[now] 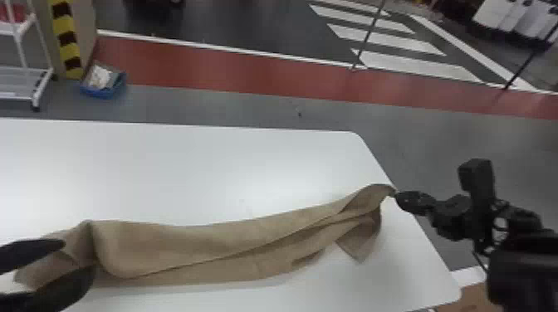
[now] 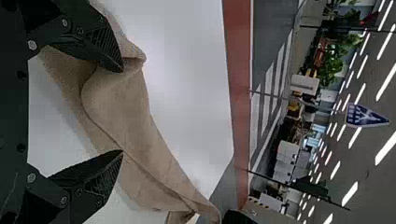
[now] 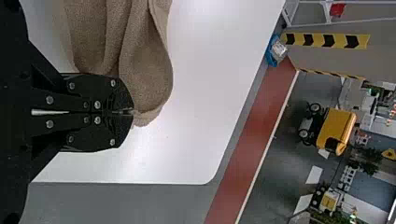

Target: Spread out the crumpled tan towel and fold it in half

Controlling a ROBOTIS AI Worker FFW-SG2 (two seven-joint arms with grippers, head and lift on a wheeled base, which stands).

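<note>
The tan towel [image 1: 216, 244] lies stretched in a long, folded band across the white table, its right end raised. At that end, my right gripper [image 1: 397, 195] is shut on a towel corner. In the right wrist view, my right gripper [image 3: 128, 112] has its fingertips together on the edge of the towel [image 3: 144, 70]. Over the towel's left end is my left gripper [image 1: 74, 257], its fingers spread. The left wrist view has the left gripper [image 2: 123, 111] open, with the towel [image 2: 126, 107] running beneath and beyond its fingers.
The white table [image 1: 187, 166] has its right edge close to my right gripper. Past the table, a blue bin [image 1: 104, 85] stands on the floor beside a striped post and a white rack [image 1: 25, 72].
</note>
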